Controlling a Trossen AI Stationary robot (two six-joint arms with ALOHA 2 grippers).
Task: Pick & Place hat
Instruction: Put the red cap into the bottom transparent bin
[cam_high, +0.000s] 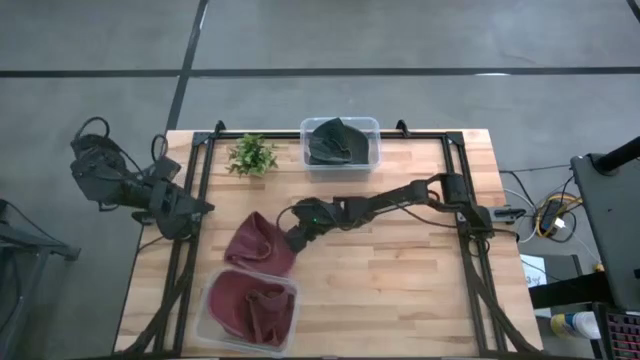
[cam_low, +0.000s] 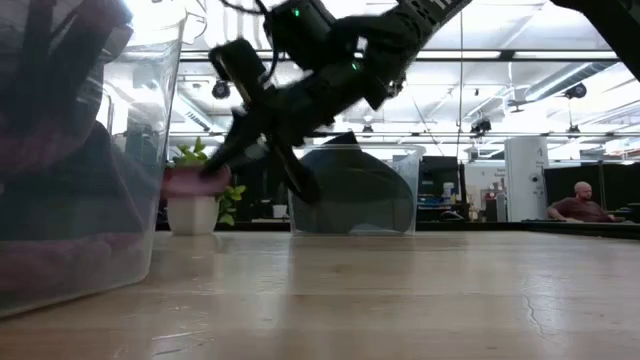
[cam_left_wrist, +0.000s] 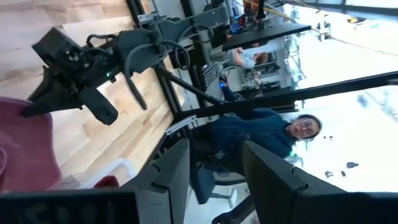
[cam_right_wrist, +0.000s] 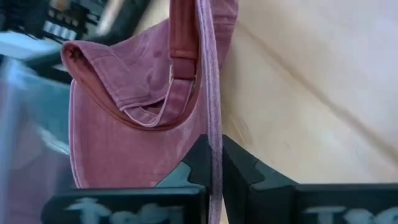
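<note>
At the table's left edge the left gripper (cam_high: 200, 209) waits, its fingers (cam_left_wrist: 168, 177) parted on nothing. Two clear bins: the near-left bin (cam_high: 212, 325) holds one maroon hat (cam_high: 262, 311), the far bin (cam_high: 371, 130) a dark hat (cam_high: 336, 142). Mid-table, the right gripper (cam_high: 288, 244) pinches a second maroon hat's (cam_right_wrist: 127, 134) edge.

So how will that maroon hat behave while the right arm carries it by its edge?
Probably floppy: in the right wrist view the maroon hat droops and folds below the right pincer, which is shut on a thin edge of fabric. It looks light, since that small pinch holds it. It may drag or snag on the bin rim rather than drop in neatly.
</note>
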